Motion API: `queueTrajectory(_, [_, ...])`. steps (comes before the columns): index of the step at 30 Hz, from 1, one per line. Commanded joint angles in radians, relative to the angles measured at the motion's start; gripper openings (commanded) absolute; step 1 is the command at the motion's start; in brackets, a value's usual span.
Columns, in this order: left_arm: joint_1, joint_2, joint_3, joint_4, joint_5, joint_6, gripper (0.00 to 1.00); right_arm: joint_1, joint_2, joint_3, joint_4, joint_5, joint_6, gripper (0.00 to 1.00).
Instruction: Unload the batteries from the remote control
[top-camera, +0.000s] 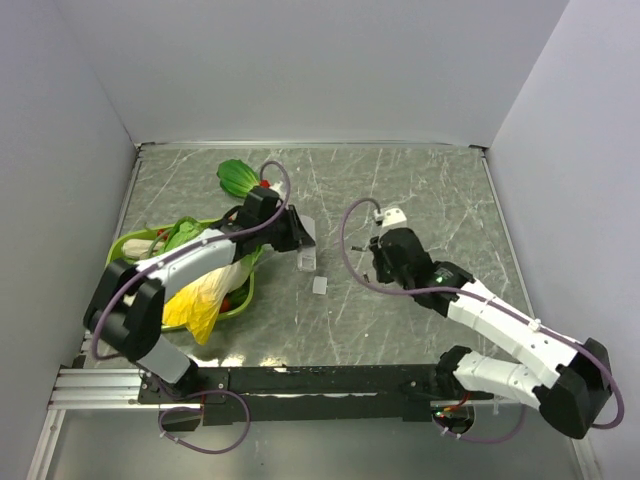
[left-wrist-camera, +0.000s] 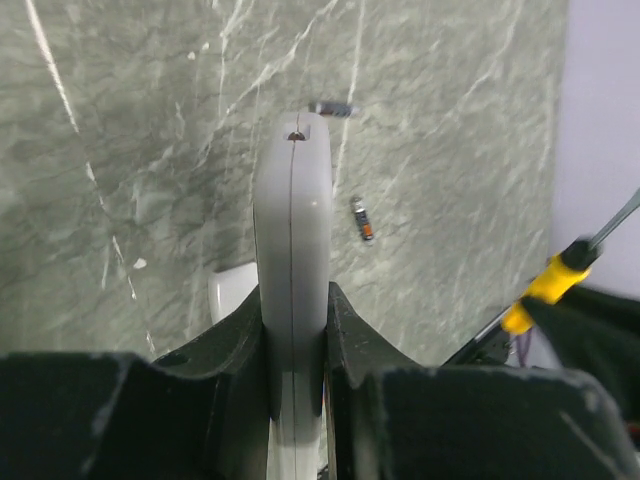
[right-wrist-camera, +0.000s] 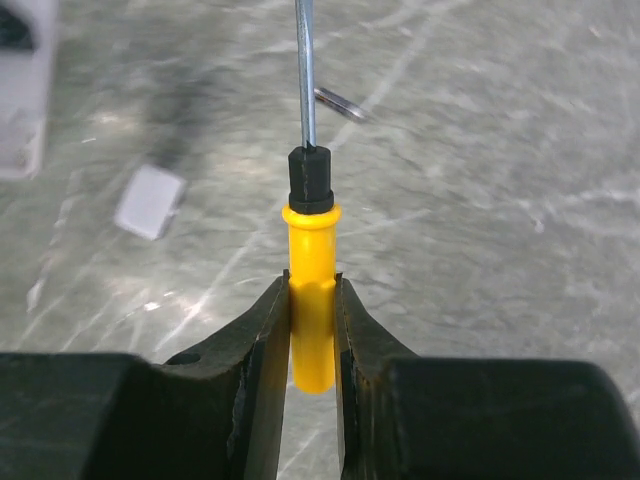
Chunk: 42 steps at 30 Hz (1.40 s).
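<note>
Left tool (left-wrist-camera: 293, 300) clamps one remote control (left-wrist-camera: 292, 200); right tool (right-wrist-camera: 311, 300), one screwdriver (right-wrist-camera: 311, 240); one battery (left-wrist-camera: 362, 218) on table (left-wrist-camera: 150, 150)

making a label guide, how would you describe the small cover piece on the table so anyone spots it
On the marbled table, look near its middle. The cover piece lies flat just on the near side of the white remote control held in the left gripper. It is a small pale grey square, not long like the remote.
</note>
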Motion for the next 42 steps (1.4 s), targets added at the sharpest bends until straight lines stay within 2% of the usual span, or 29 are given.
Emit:
queueTrajectory(1, [-0.022, 0.123, 0.111, -0.022, 0.048, 0.084, 0.01, -0.167, 0.048, -0.004, 0.024, -0.139, 0.025, 0.00])
queueTrajectory(6, [-0.027, 0.247, 0.203, -0.110, -0.012, 0.142, 0.01, -0.333, 0.186, 0.010, 0.051, -0.269, 0.007, 0.00])
queueTrajectory(10, [-0.027, 0.310, 0.277, -0.185, -0.081, 0.182, 0.01, -0.402, 0.292, 0.028, 0.071, -0.306, -0.004, 0.00])
queueTrajectory(17, [-0.025, 0.361, 0.277, -0.206, -0.077, 0.195, 0.07, -0.463, 0.506, 0.138, 0.042, -0.352, -0.033, 0.00])
queueTrajectory(23, [-0.025, 0.378, 0.274, -0.219, -0.115, 0.196, 0.11, -0.471, 0.534, 0.113, 0.060, -0.345, -0.035, 0.02])
queueTrajectory(29, [-0.027, 0.410, 0.288, -0.236, -0.103, 0.195, 0.22, -0.492, 0.528, 0.103, 0.045, -0.352, -0.047, 0.05])
queueTrajectory(38, [-0.029, 0.375, 0.286, -0.252, -0.126, 0.204, 0.57, -0.516, 0.580, 0.132, 0.008, -0.403, -0.053, 0.18])
queueTrajectory(42, [-0.027, 0.358, 0.304, -0.274, -0.144, 0.209, 0.61, -0.519, 0.591, 0.142, 0.004, -0.409, -0.055, 0.27])
